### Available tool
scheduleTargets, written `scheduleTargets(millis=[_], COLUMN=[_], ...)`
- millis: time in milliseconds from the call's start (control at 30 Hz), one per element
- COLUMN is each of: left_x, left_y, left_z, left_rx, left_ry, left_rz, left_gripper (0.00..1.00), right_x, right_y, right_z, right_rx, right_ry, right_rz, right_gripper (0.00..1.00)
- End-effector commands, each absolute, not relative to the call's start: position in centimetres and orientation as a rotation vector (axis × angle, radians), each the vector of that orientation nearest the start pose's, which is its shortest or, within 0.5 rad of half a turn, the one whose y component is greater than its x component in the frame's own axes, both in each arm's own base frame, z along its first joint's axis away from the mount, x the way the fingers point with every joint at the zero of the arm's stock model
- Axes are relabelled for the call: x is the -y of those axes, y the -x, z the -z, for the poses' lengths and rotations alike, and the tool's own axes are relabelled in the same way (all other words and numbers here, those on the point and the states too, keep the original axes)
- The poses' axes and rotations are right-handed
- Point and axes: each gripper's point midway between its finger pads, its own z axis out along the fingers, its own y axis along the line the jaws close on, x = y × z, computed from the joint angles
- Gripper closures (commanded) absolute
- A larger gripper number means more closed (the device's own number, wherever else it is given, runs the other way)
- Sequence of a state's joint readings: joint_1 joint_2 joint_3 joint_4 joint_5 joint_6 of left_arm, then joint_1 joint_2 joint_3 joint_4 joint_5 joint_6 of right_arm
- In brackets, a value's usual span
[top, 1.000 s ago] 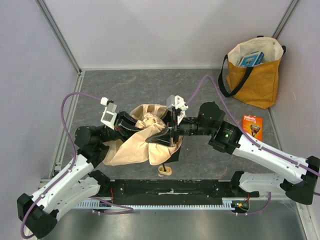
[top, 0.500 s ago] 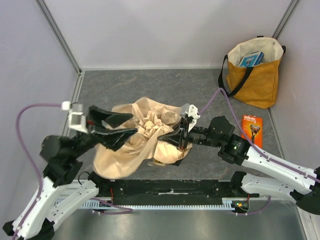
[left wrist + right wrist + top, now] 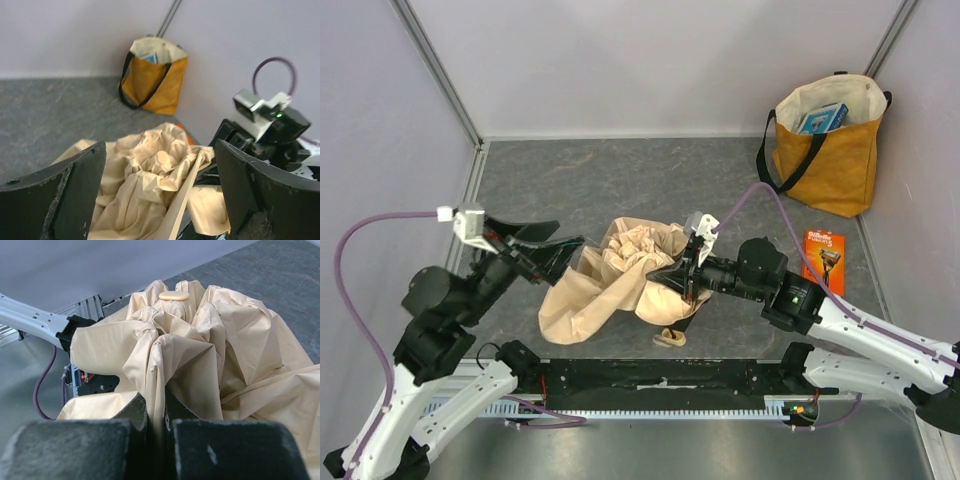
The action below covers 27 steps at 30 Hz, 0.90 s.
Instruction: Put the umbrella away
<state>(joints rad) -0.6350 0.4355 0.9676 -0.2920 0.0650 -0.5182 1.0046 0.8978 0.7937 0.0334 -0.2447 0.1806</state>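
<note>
Your left gripper (image 3: 566,248) gapes beside the umbrella (image 3: 610,285) | right gripper (image 3: 156,412) pinches its fabric | folds hide its shaft | grey mottled table (image 3: 570,180), pale walls (image 3: 620,60)

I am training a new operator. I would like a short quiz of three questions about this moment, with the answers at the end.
1. True or false: the right gripper is shut on the fabric of the umbrella.
2. The left gripper is: A) open; B) shut on the wooden handle; C) out of every view.
3. What lies on the table on the near side of the tote bag?
Key: 1 true; 2 A; 3 an orange package.
</note>
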Motion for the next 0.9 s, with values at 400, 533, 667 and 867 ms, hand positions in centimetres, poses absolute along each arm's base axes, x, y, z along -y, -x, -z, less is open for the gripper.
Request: scheduleTargets(millis=[400,533,667,867], left_x=[24.5,25.9,26.9,28.0], left_y=[-13.4,-14.0,-15.3,-15.5], left_z=[-37.1,-37.1,-37.0,-37.3], left_rx=[-1.436,-1.425,-1.437,-1.416], left_ry=[-0.506,-0.533,-0.51,-0.545], left_rz=[1.463,1.527,1.548,1.608], left_gripper=[0.04,0.04,0.06,0.57], right_x=[-31.4,-32.0,-32.5,-32.8], right_y=[-13.4,-12.8,-12.3,-12.3], right_z=[-37.4,-37.6,-37.6,-37.5], right_rx=[-1.264,-1.25,-1.24,-1.241], right_ry=[0.882,0.909,0.941,0.948], right_rz=[-1.12,-1.162,-1.196,-1.202], right_gripper=[1.0,1.0,1.0,1.0])
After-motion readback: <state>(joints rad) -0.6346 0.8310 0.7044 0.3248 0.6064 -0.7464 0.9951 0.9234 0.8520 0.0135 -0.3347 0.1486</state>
